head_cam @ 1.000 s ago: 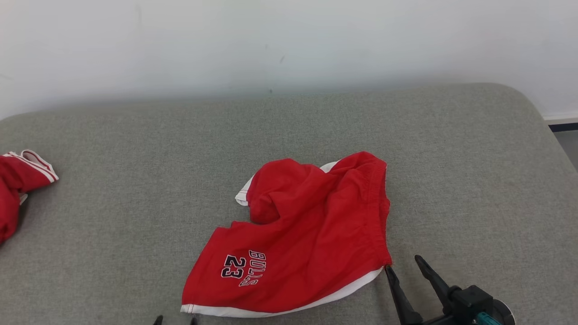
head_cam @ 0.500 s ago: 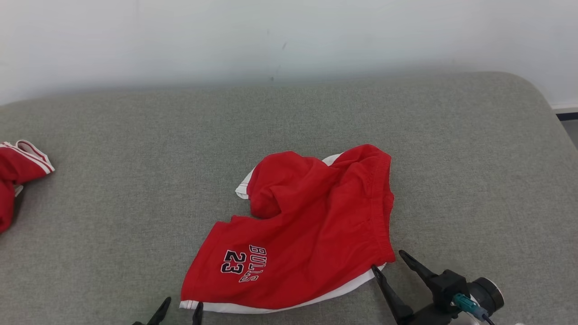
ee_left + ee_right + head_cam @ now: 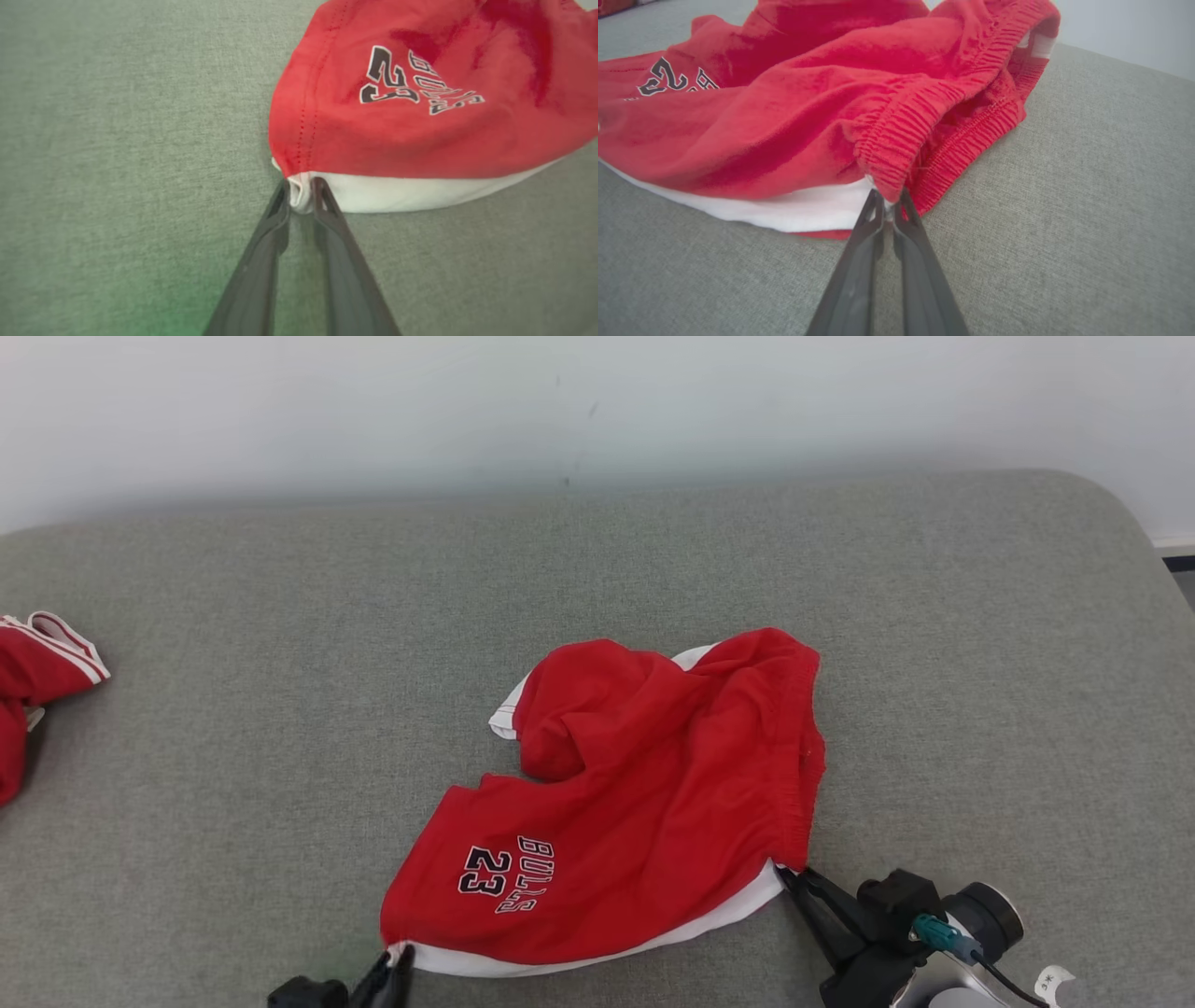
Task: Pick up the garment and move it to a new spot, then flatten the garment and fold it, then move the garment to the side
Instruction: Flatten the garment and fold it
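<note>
The garment (image 3: pixel 644 803) is a pair of red shorts with white trim and a "BULLS 23" print, lying rumpled on the grey cushion. My left gripper (image 3: pixel 397 963) pinches its near-left white hem corner; in the left wrist view that gripper (image 3: pixel 301 186) has the bunched white hem (image 3: pixel 299 198) between its fingertips. My right gripper (image 3: pixel 792 877) is shut on the near-right corner by the elastic waistband; the right wrist view shows that gripper (image 3: pixel 889 200) clamping the fabric just under the waistband (image 3: pixel 901 144).
A second red and white garment (image 3: pixel 37 681) lies at the cushion's far left edge. The grey cushion (image 3: pixel 280 709) stretches wide around the shorts, with a white wall behind it. The cushion's rounded right edge (image 3: pixel 1134 551) drops off near the wall.
Both grippers came forward and closed on the shorts' near corners, left on the hem, right by the waistband. The head camera shifted, so the whole scene sits slightly higher.
</note>
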